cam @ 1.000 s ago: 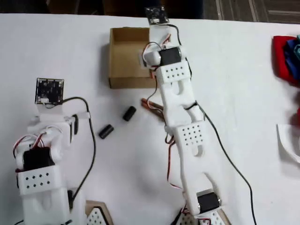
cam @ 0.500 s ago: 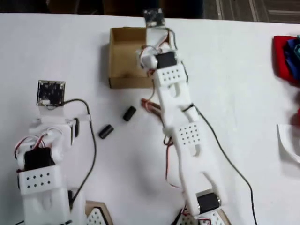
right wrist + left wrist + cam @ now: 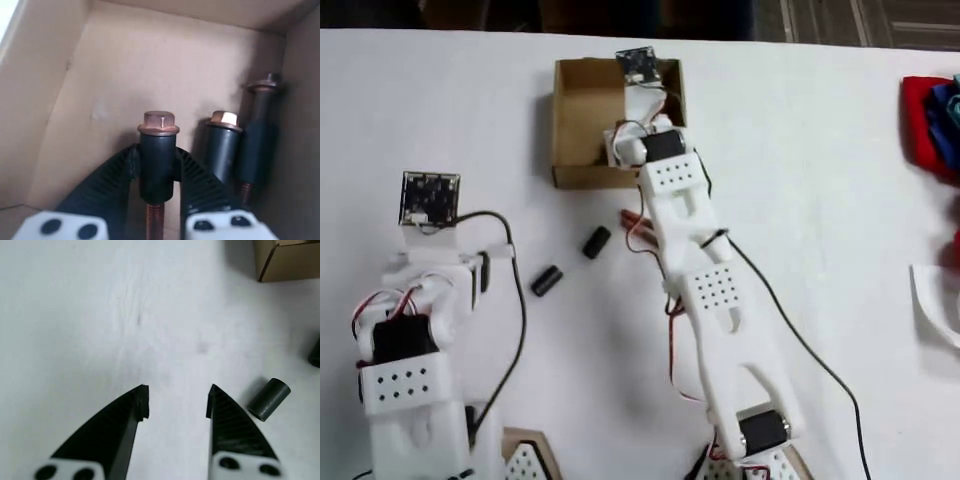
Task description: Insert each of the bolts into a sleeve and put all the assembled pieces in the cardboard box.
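My right gripper (image 3: 156, 170) is shut on an assembled piece (image 3: 157, 155), a copper bolt in a black sleeve, held inside the cardboard box (image 3: 60, 100). Two more assembled pieces (image 3: 222, 142) (image 3: 260, 145) lie near the box wall beside it. From above, the right arm (image 3: 670, 190) reaches over the box (image 3: 578, 100). Two loose black sleeves (image 3: 596, 242) (image 3: 547, 280) lie on the table between the arms. A copper bolt (image 3: 632, 220) peeks out beside the right arm. My left gripper (image 3: 177, 402) is open above bare table, one sleeve (image 3: 269, 399) just beside a finger.
Red and blue cloth (image 3: 932, 115) lies at the table's right edge, with a white object (image 3: 935, 305) below it. Cables (image 3: 515, 300) trail from both arms across the white table.
The right arm has swung left and moved its gripper with the assembled piece from the box's right edge to over the box interior. The left arm is nearly still.
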